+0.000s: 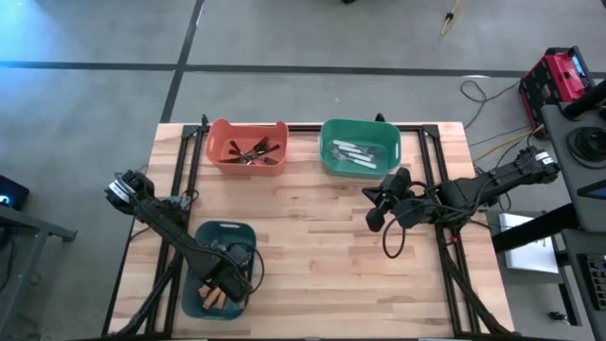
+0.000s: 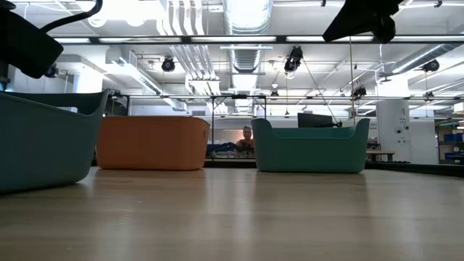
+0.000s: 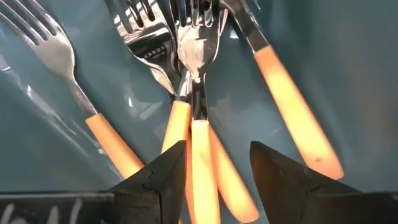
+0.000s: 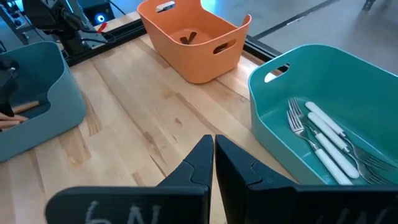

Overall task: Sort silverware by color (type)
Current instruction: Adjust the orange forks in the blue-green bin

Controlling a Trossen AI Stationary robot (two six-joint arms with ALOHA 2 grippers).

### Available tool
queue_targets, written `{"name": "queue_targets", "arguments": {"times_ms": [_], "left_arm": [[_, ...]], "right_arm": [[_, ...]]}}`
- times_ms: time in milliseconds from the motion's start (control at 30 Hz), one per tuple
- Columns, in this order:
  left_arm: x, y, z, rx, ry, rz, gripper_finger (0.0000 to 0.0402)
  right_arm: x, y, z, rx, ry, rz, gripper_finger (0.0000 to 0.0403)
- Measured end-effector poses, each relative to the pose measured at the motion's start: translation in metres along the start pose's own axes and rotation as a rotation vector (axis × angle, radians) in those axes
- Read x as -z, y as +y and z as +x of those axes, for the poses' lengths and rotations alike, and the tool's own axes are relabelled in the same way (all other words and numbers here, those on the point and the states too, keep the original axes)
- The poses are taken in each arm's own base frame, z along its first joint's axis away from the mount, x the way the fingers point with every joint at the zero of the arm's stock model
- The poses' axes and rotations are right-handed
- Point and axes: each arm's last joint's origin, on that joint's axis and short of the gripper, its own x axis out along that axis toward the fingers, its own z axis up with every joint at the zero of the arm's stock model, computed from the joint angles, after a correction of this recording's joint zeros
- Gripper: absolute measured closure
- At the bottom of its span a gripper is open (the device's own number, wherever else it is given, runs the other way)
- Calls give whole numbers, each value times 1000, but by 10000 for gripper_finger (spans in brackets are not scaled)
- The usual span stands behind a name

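Left fingers: the left gripper (image 3: 217,171) is part open down in the blue bin (image 1: 201,234), over the orange-handled forks (image 3: 202,155).
Right fingers: the right gripper (image 4: 213,158) is pressed together, above the table (image 1: 312,218).
White forks: in the green bin (image 1: 327,156).
Black forks: in the orange bin (image 1: 220,152).

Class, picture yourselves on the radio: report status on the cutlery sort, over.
Left gripper open inside blue bin, over orange-handled forks. Right gripper shut, parked beside green bin of white-handled cutlery. Nothing in the way.
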Motion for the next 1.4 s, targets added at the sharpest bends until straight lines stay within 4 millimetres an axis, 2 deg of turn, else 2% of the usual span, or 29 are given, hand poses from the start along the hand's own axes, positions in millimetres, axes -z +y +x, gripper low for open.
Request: {"name": "queue_targets", "arguments": {"times_ms": [867,1400], "left_arm": [[-1,-3,22,-29,8,-12,247],[0,-4,21,-26,22,-25,379]], "right_arm": [[0,0,0,3,4,-5,394],[1,-1,0,9,11,-14,394]]}}
